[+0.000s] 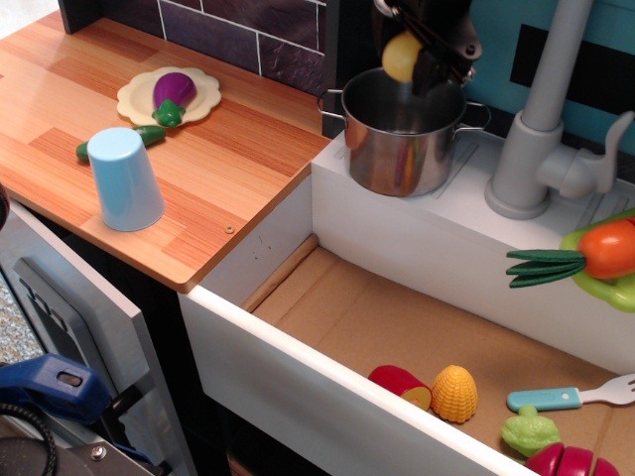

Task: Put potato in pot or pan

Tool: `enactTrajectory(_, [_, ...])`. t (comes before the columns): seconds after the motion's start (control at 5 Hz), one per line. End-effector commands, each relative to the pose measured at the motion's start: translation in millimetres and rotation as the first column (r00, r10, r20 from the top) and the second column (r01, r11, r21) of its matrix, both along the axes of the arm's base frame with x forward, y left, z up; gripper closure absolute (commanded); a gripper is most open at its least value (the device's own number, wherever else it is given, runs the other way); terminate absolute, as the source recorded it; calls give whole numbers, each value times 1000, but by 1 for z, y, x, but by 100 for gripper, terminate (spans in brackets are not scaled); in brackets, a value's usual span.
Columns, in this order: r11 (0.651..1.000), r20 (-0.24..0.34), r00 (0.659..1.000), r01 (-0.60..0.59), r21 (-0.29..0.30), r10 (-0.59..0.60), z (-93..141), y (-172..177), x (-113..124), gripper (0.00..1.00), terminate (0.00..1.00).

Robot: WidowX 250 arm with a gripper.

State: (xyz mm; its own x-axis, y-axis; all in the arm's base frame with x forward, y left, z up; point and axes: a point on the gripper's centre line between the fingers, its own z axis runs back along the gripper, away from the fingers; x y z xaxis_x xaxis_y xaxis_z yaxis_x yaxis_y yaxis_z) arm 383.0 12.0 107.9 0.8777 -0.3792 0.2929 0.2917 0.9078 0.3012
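Black gripper (410, 52), top centre — its jaws are closed around the potato (400, 57), a pale-yellow rounded piece held in the air just above the open mouth of the pot.

Stainless-steel pot (402, 149), cylindrical, with small loop handles at either side; it stands on the white ledge at the back corner of the sink (417, 248), directly below the gripper. What lies inside it cannot be made out.

Grey faucet (551, 129) — on the same ledge, just right of the pot.

Sink basin, cardboard-brown floor: red-and-yellow piece (401, 386) touching the yellow corn (453, 393) near the front wall; a fork (575, 396) with a light-blue handle and a green vegetable piece (530, 433) further right.

Orange carrot (585, 253) with green leaves, on a green dish at the right edge.

Wooden counter (228, 159), left of the sink: light-blue cup (124, 178) upside down; a small green vegetable (139, 139) behind it; yellow plate (134, 99) carrying a purple eggplant (173, 91), well apart from the pot.
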Motion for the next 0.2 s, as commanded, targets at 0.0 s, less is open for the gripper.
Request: enactTrajectory(0.0, [1000, 59, 998, -1, 1, 1, 20, 5, 8, 0, 100])
